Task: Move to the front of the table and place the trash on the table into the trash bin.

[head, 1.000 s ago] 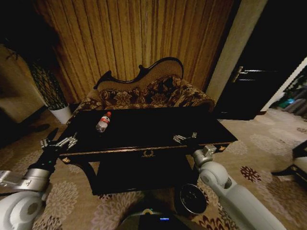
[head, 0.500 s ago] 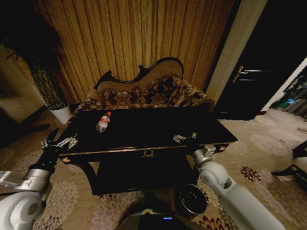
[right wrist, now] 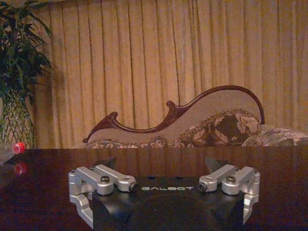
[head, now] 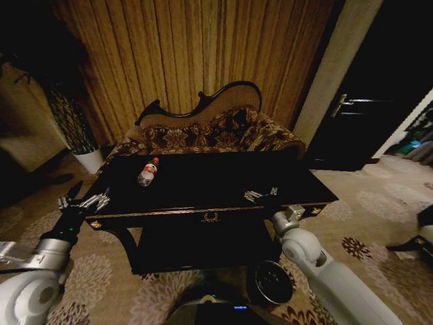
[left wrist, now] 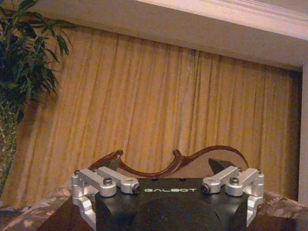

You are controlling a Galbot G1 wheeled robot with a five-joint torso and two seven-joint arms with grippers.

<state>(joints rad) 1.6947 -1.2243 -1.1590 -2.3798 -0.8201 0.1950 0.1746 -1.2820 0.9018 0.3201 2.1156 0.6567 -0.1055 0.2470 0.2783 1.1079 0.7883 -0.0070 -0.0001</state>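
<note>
Curtains (head: 196, 61) are hanging across the back wall, with a sofa (head: 216, 132) standing just behind the table (head: 216, 179), whose black surface is lying directly ahead in the head view, so the drive to its front looks about done. Clearing seems not yet begun: the bottle (head: 146, 172) is lying on its side toward the far left of the surface, its red cap pointing at the sofa, and no other trash can be made out on the dark top. The bin (head: 272, 281) is sitting on the carpet near the table's front right leg, just beside the right arm. The left gripper (head: 82, 201) is hovering off the table's front left corner, jaws spread wide and holding nothing. The right gripper (head: 261, 195) is hanging over the front right edge of the surface, jaws likewise wide and empty, as the right wrist view (right wrist: 163, 178) is also showing. A potted plant (head: 74, 128) is standing left of the sofa, clear of any reach. Nothing is lying between the left gripper and the bottle, though the bottle is well apart from both jaws and from the bin.
</note>
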